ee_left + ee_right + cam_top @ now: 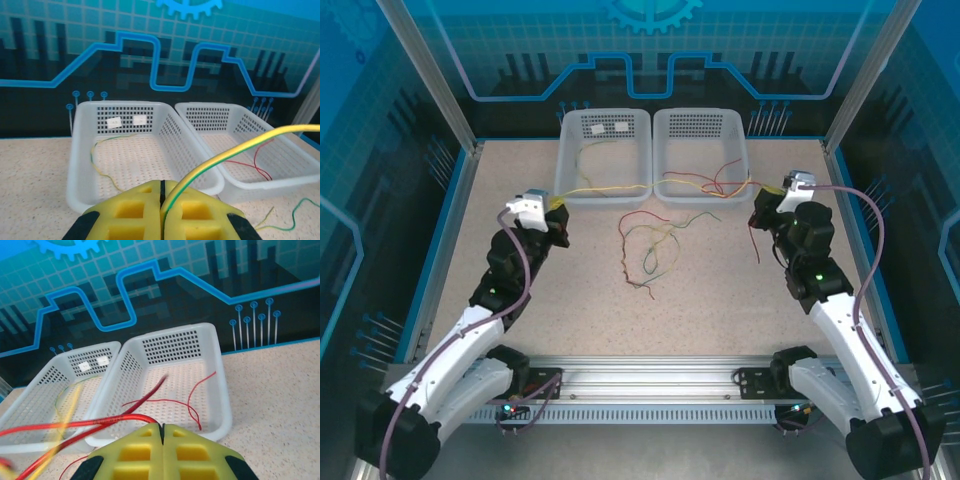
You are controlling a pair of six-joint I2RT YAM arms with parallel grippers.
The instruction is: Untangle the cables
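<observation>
my left claw has its yellow foam pads pressed together on a thin yellow-green cable, which runs off toward 2 o'clock. my right claw is closed too, pinching a thin red cable that leads off to 9 o'clock. a loose tangle of thin red, green and yellowish cables lies on the speckled beige tabletop between both claws, at 6 o'clock from the two white perforated plastic baskets.

Both arms stretched forward with elbows bent, the left gripper and right gripper turned inward toward each other, yellow jaws pressed together (each pinching thin cables).
</observation>
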